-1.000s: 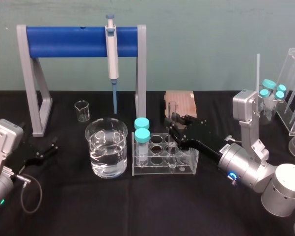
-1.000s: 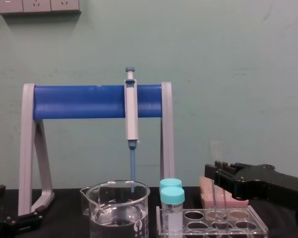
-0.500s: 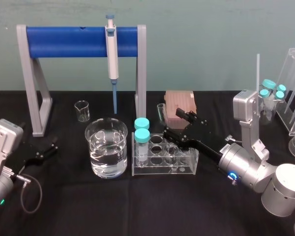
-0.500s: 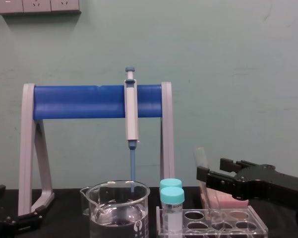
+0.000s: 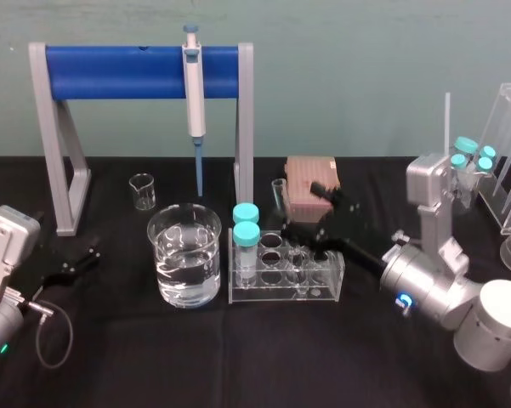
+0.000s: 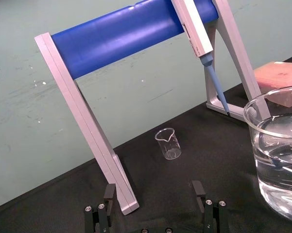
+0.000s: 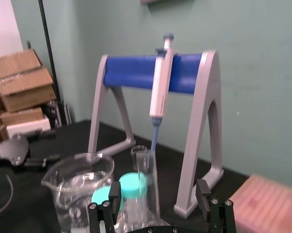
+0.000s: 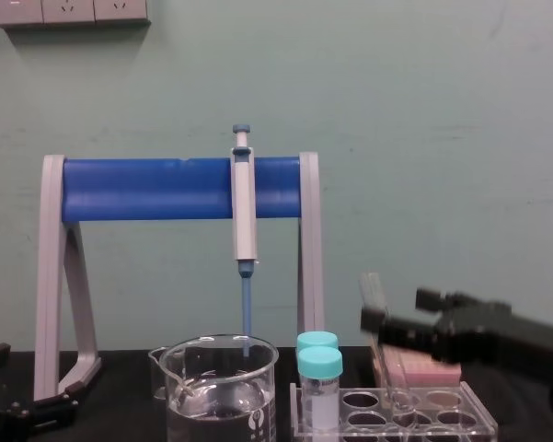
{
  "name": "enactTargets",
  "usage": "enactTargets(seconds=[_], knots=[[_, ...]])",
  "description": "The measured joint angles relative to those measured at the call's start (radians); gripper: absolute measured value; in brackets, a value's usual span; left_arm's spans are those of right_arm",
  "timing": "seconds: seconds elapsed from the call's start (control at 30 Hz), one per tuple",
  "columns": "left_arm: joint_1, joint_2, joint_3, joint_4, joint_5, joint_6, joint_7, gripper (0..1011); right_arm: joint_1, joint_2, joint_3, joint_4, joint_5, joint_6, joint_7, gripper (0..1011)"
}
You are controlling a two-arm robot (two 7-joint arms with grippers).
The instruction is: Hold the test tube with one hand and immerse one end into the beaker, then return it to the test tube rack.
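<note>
Slim clear glass test tube (image 5: pixel 281 200) tilted in acrylic test tube rack (image 5: pixel 323 285), R gripper (image 5: pixel 300 208) jaws apart either side, teal-capped tubes (image 5: pixel 246 225) between it and liquid-filled beaker (image 5: pixel 187 255), L gripper (image 5: pixel 76 259) parked, jaws apart.

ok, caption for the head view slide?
Right pincer open at the test tube leaning in the test tube rack, beaker beside it, left pincer parked far left.

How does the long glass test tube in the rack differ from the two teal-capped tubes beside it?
The test tube has no cap, while the capped tubes wear teal caps. The test tube leans in the test tube rack; the capped tubes stand upright. The test tube is slimmer and reaches higher than the capped tubes. Both sit in the same rack.
</note>
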State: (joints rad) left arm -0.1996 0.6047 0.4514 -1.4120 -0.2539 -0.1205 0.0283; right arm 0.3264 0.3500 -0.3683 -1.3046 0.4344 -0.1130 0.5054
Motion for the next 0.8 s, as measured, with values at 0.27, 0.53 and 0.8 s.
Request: enactTargets(seconds=[0.27, 0.53, 0.8], knots=[[0.0, 0.0, 0.0, 0.0, 0.0, 0.0, 0.0, 1000, -0.018, 0.021, 0.056, -0.081, 0.028, -0.038, -0.013, 1000], [0.0, 0.0, 0.0, 0.0, 0.0, 0.0, 0.0, 1000, -0.113, 0.067, 0.161, -0.179, 0.019, -0.027, -0.122, 1002], [0.0, 0.0, 0.0, 0.0, 0.0, 0.0, 0.0, 1000, -0.159, 0.061, 0.208, -0.166, -0.025, 0.008, -0.207, 1002]])
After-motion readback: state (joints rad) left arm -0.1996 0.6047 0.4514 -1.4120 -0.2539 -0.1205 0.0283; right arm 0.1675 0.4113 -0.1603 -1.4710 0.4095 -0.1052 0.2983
